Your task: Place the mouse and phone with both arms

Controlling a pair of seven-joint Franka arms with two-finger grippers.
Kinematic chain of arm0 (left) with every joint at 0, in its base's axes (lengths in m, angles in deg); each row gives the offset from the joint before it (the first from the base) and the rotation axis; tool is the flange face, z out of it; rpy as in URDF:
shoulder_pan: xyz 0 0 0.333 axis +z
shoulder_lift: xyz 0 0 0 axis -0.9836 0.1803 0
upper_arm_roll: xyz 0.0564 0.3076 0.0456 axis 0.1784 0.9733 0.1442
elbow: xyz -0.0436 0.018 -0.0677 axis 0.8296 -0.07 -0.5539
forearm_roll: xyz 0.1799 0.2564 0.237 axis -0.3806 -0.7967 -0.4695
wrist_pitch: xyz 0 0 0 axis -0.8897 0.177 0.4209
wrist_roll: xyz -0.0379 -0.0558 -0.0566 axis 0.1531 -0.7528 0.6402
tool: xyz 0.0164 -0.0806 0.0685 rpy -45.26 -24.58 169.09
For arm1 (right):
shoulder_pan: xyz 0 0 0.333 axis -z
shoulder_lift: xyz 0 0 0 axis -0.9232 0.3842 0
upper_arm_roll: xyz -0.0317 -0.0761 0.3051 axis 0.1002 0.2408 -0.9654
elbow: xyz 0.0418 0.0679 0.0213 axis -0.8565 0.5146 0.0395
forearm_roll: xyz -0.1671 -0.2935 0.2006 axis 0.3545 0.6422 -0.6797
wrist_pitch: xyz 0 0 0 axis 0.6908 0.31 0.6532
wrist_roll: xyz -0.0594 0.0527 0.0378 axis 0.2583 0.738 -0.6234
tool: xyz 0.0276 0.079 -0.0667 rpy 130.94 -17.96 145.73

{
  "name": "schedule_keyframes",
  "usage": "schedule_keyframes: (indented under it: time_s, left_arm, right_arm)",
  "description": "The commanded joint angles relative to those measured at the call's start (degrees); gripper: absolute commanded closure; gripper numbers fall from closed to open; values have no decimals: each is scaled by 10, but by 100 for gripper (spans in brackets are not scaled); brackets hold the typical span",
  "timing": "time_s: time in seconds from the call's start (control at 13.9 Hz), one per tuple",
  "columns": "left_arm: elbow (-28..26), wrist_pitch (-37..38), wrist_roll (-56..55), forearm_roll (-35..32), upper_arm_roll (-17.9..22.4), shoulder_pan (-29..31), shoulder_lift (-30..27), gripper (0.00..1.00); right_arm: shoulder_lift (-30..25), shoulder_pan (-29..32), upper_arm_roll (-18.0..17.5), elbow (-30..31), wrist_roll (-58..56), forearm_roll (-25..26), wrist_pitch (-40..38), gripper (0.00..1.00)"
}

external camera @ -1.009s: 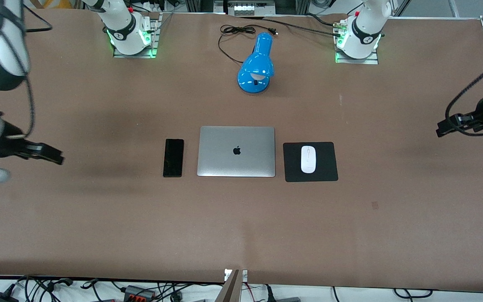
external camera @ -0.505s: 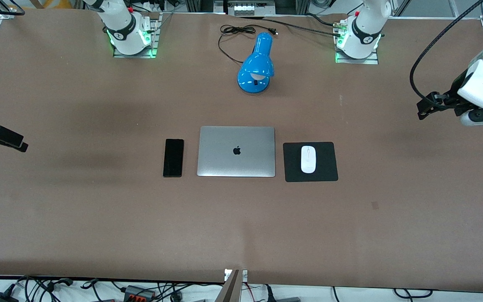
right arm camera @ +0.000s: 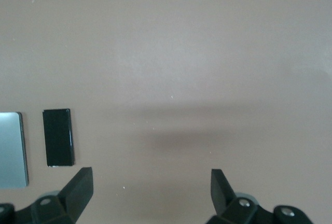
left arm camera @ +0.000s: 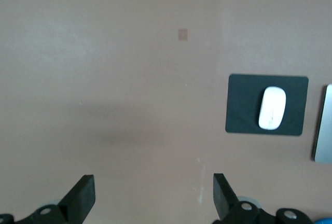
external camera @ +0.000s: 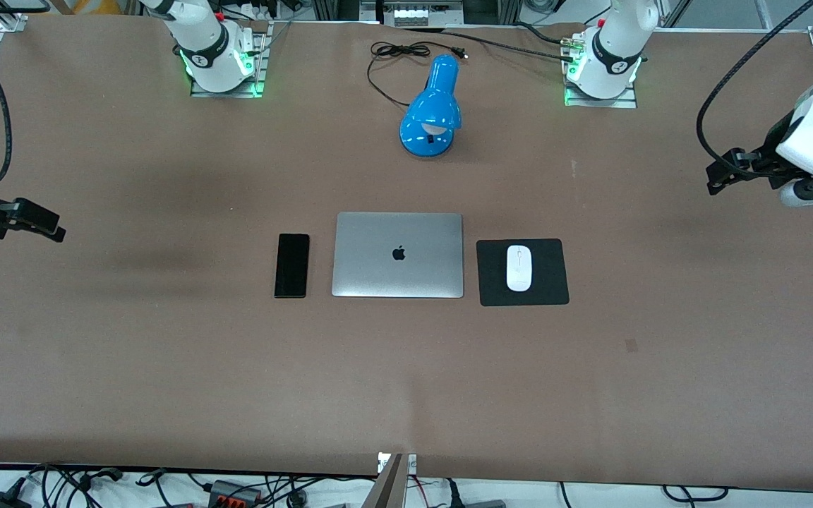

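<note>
The black phone [external camera: 291,265] lies flat beside the closed laptop [external camera: 398,254], toward the right arm's end. The white mouse [external camera: 519,268] sits on a black mat [external camera: 555,286] beside the laptop, toward the left arm's end. My right gripper [external camera: 52,229] hangs open and empty over bare table at the right arm's end. Its wrist view shows its open gripper [right arm camera: 150,189] and the phone [right arm camera: 57,137]. My left gripper [external camera: 715,178] hangs open and empty over bare table at the left arm's end. Its wrist view shows its open gripper [left arm camera: 151,198] and the mouse [left arm camera: 272,108].
A blue desk lamp [external camera: 432,109] with a black cord [external camera: 392,53] lies between the two arm bases, farther from the front camera than the laptop. The brown table [external camera: 406,381] runs wide on all sides. Cables lie along its near edge.
Over the last second both arms swung toward the table's far edge, the right one also outward, then the right gripper edged back inward a little. The phone and the mouse have not moved.
</note>
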Motion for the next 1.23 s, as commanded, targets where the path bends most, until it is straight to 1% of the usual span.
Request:
schedule_keyframes:
  time_s: [0.0, 0.43, 0.65, 1.15]
  left_arm:
    - [-2, 30, 3, 8, -13, -2, -15, 0]
    - [6, 29, 10, 33, -5, 12, -9, 0]
    - [6, 29, 10, 35, -5, 12, -9, 0]
    - [10, 28, 12, 35, -6, 12, -9, 0]
  right_arm:
    - [-58, 2, -5, 54, -12, 8, 8, 0]
    - [-70, 0, -5, 52, -4, 8, -20, 0]
    - [-78, -2, -6, 56, -3, 8, -33, 0]
    - [-84, -2, -6, 57, -7, 9, -31, 0]
